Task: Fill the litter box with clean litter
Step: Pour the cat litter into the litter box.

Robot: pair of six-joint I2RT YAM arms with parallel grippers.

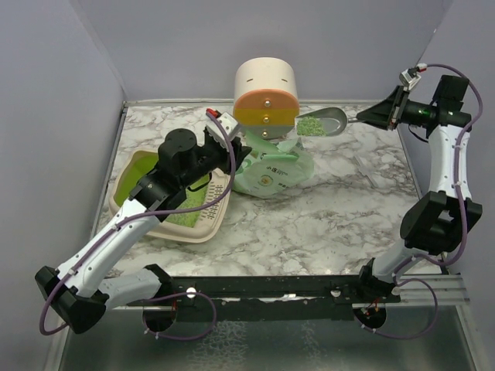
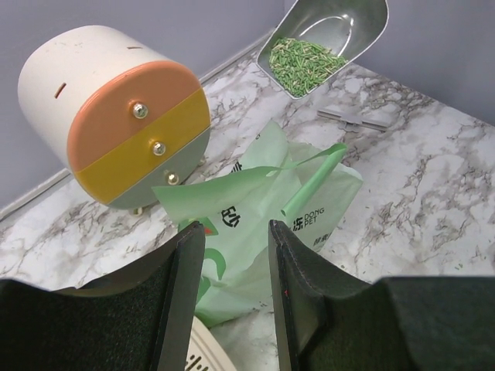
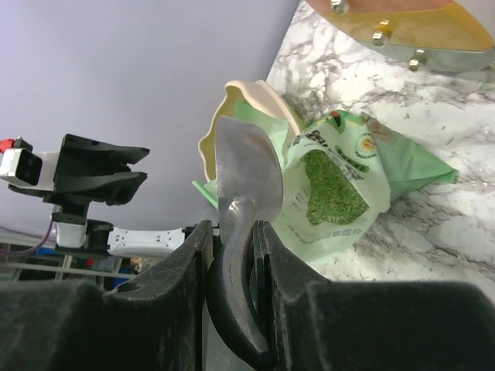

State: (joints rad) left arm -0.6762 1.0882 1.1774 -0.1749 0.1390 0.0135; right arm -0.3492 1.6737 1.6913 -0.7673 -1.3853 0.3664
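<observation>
Right tool [image 3: 230, 232] clenched on the scoop [image 2: 348, 23] handle, load ready for the litter box [image 1: 131, 178]
The scoop hangs near the worktop's [image 1: 325, 209] far edge, right of the cream cylinder [image 2: 116, 116], carrying clean litter [image 2: 305, 56], short green pellets. The litter box lies by the left edge, well apart, long axis seemingly far-left to near-right, lime floor showing a thin pellet patch, so the carry likely runs leftward over the mint bag [image 2: 255, 193]. The left tool [image 2: 234, 232], fingers parted and gripping nothing, hovers over that bag, nearer the box
</observation>
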